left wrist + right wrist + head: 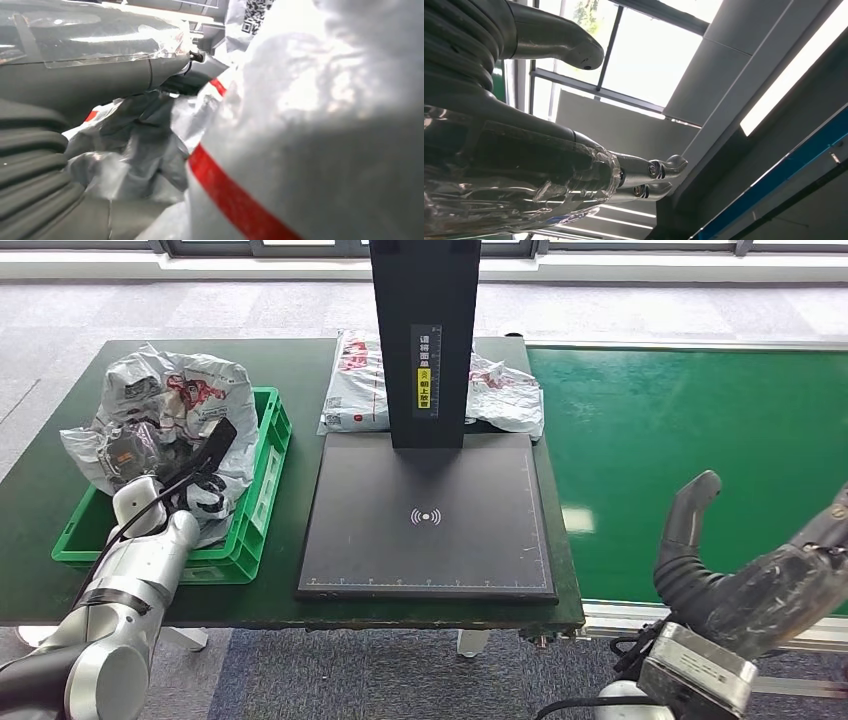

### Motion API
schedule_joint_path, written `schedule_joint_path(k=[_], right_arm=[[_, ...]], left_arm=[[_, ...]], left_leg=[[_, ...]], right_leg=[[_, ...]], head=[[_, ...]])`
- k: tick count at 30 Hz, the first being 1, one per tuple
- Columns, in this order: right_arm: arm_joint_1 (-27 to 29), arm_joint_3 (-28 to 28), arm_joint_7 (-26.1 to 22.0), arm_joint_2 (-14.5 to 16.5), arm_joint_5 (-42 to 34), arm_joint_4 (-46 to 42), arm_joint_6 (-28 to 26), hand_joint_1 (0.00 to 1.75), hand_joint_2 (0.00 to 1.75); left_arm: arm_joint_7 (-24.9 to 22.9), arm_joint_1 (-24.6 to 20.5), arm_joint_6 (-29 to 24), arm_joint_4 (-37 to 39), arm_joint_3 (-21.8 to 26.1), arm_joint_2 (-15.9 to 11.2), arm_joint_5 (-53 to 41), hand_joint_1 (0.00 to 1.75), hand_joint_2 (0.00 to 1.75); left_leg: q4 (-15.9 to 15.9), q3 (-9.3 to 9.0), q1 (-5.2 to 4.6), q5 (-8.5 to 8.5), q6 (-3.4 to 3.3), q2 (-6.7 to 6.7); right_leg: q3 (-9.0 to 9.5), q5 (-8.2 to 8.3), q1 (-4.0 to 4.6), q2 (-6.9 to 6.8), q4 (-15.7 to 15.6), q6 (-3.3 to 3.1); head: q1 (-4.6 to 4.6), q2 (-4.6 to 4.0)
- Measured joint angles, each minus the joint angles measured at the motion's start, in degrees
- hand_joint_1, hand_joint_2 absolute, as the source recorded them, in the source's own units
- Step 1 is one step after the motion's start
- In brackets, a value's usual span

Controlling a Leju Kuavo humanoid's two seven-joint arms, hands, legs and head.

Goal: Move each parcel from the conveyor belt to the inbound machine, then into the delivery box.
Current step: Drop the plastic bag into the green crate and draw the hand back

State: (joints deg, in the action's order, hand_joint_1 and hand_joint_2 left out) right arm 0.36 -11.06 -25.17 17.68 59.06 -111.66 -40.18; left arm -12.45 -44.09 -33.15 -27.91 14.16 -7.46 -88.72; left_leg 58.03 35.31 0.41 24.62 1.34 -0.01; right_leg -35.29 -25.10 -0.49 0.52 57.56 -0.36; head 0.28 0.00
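Over the green crate [262, 502], the left hand [205, 465] is sitting among bagged parcels [165, 405]; its grasp cannot be told. Right hand [745, 560] is hovering released by the belt [690, 420]. Judged: drop-off step; next, fetching the parcel [500, 390] behind the scanner [425, 515].

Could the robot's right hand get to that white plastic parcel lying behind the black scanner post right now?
Probably not easily: the right robot hand is held fingers-up at the near side of the green conveyor belt, and the black scanner post stands in front of the white plastic parcel.
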Motion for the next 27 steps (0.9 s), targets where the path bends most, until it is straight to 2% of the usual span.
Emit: schedule_joint_path(k=[7,8,10,11,12,14,27], right_arm=[[0.0,0.0,0.7,0.0,0.9,-0.2,0.0,0.0,1.75],[0.1,0.0,0.7,0.0,1.0,-0.3,0.0,0.0,1.75],[0.1,0.0,0.6,0.0,1.1,-0.5,0.0,0.0,1.75],[0.1,0.0,0.6,0.0,1.1,-0.5,0.0,0.0,1.75],[0.1,0.0,0.5,0.0,1.1,-0.5,0.0,0.0,1.75],[0.1,0.0,0.4,0.0,1.1,-0.6,0.0,0.0,1.75],[0.2,0.0,-0.4,0.0,0.9,-0.6,0.0,0.0,1.75]], left_arm=[[-2.5,-0.3,0.4,0.2,-0.8,0.0,0.0,1.75,1.75],[-2.9,-0.4,0.4,0.2,-1.1,0.0,0.0,1.67,1.75],[-3.4,-0.5,0.4,0.2,-1.4,0.0,0.0,0.8,1.75],[-3.5,-0.6,0.4,0.2,-1.5,0.0,0.0,0.36,1.31],[-3.6,-0.7,0.4,0.2,-1.6,0.0,0.0,0.0,0.87],[-3.9,-0.8,0.2,0.2,-1.9,-0.1,0.0,0.0,0.0],[-4.7,-0.8,-0.1,0.2,-2.0,-0.6,0.0,0.0,0.0]], left_leg=[[0.0,0.0,0.0,0.0,0.0,0.0],[0.0,0.0,0.0,0.0,0.0,0.0],[0.0,0.0,0.0,0.0,0.0,0.0],[0.0,0.0,0.0,0.0,0.0,0.0],[0.0,0.0,0.0,0.0,0.0,0.0],[0.0,0.0,0.0,0.0,0.0,0.0],[0.0,0.0,0.0,0.0,0.0,0.0]], right_leg=[[0.01,0.0,0.0,0.0,0.0,0.0],[0.01,0.0,0.0,0.0,0.0,0.0],[0.01,0.0,0.0,0.0,0.0,0.0],[0.01,0.0,0.0,0.0,0.0,0.0],[0.01,0.0,0.0,0.0,0.0,0.0],[0.01,0.0,0.0,0.0,0.0,0.0],[0.01,0.0,0.0,0.0,0.0,0.0]], head=[[0.01,0.0],[0.01,0.0],[0.01,0.0],[0.0,0.0],[0.0,0.0],[0.0,0.0],[0.0,0.0]])
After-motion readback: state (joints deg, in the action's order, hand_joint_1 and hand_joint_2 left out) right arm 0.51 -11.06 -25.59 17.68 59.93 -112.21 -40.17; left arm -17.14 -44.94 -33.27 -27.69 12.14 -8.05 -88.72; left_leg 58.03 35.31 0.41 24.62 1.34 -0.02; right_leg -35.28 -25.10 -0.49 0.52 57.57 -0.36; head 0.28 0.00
